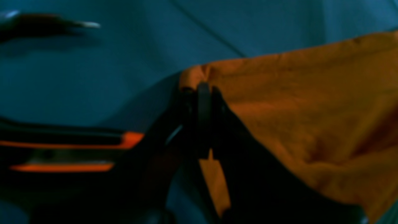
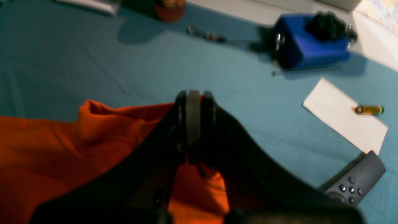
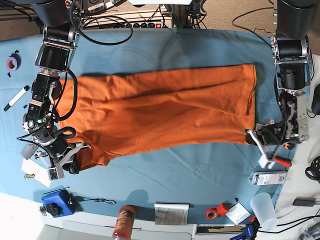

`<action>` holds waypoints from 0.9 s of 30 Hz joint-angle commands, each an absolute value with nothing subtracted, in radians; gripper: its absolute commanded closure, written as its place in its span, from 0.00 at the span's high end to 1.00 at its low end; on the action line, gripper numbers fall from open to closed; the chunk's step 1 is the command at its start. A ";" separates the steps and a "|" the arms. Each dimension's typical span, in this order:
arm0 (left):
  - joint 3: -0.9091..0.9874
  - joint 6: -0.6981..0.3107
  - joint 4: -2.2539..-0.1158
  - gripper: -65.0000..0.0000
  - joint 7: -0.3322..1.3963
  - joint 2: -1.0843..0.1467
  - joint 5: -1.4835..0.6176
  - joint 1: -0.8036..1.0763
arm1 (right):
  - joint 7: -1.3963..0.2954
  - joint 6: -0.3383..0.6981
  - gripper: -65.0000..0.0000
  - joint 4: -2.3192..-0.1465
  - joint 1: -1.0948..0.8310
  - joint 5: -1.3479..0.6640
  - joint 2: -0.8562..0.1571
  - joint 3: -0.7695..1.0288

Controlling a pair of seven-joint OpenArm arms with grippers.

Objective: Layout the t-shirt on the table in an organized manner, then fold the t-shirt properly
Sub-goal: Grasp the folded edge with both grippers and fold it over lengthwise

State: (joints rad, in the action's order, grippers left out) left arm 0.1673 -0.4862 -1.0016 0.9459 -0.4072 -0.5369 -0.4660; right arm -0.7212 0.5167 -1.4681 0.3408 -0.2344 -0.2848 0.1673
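Observation:
The orange t-shirt [image 3: 160, 112] lies stretched lengthwise across the teal table [image 3: 175, 170], mostly flat with a few long creases. My left gripper [image 3: 251, 135] is at the right of the base view, shut on a shirt corner. The left wrist view shows its tips [image 1: 203, 90] pinching the cloth edge [image 1: 311, 102]. My right gripper [image 3: 75, 162] is at the left of the base view, shut on the opposite near corner. The right wrist view shows its tips [image 2: 194, 99] clamped on the shirt [image 2: 62, 149]. The neck tag is not in view.
Near the right gripper lie a white paper [image 2: 342, 121] with a battery [image 2: 370, 109], a grey remote [image 2: 357, 180] and a blue box [image 2: 311, 43]. A marker [image 3: 17, 97] and purple tape [image 3: 14, 62] lie far left. An orange bottle [image 3: 122, 220], booklet [image 3: 171, 212] and cup [image 3: 264, 210] line the near edge.

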 commanded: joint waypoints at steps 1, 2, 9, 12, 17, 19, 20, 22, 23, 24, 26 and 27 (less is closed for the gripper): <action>0.203 -0.483 -1.031 0.00 0.940 -0.427 -0.565 -0.499 | -0.680 0.511 0.00 -1.483 0.374 -0.245 -0.299 0.170; 0.235 -0.488 -1.040 0.00 0.958 -0.427 -0.588 -0.499 | -0.680 0.511 0.00 -1.483 0.374 -0.245 -0.299 0.170; 0.457 -0.589 -1.060 0.00 1.218 -0.427 -0.869 -0.495 | -0.793 0.512 0.00 -1.484 0.374 -0.294 -0.299 0.172; 0.529 -0.604 -1.060 0.00 1.334 -0.427 -0.994 -0.471 | -0.865 0.513 0.00 -1.485 0.373 -0.332 -0.300 0.172; 0.580 -0.604 -1.071 0.00 1.396 -0.427 -1.175 -0.382 | -0.960 0.513 0.00 -1.485 0.366 -0.401 -0.315 0.184; 0.579 -0.604 -1.095 0.00 1.396 -0.427 -1.191 -0.340 | -0.990 0.526 0.00 -1.485 0.360 -0.448 -0.316 0.223; 0.579 -0.604 -1.116 0.00 1.396 -0.427 -1.191 -0.319 | -1.017 0.544 0.00 -1.485 0.356 -0.476 -0.316 0.250; 0.579 -0.603 -1.168 0.00 1.396 -0.427 -1.192 -0.276 | -1.074 0.574 0.00 -1.486 0.348 -0.550 -0.316 0.310; 0.579 -0.603 -1.200 0.00 1.396 -0.427 -1.192 -0.254 | -1.102 0.594 0.00 -1.486 0.340 -0.583 -0.315 0.340; 0.579 -0.603 -1.235 0.00 1.396 -0.426 -1.191 -0.234 | -1.120 0.615 0.00 -1.486 0.331 -0.612 -0.316 0.368; 0.579 -0.599 -1.312 0.00 1.396 -0.427 -1.190 -0.192 | -1.137 0.646 0.00 -1.486 0.304 -0.655 -0.316 0.416; 0.579 -0.597 -1.351 0.00 1.396 -0.426 -1.190 -0.173 | -1.143 0.658 0.00 -1.486 0.288 -0.666 -0.316 0.435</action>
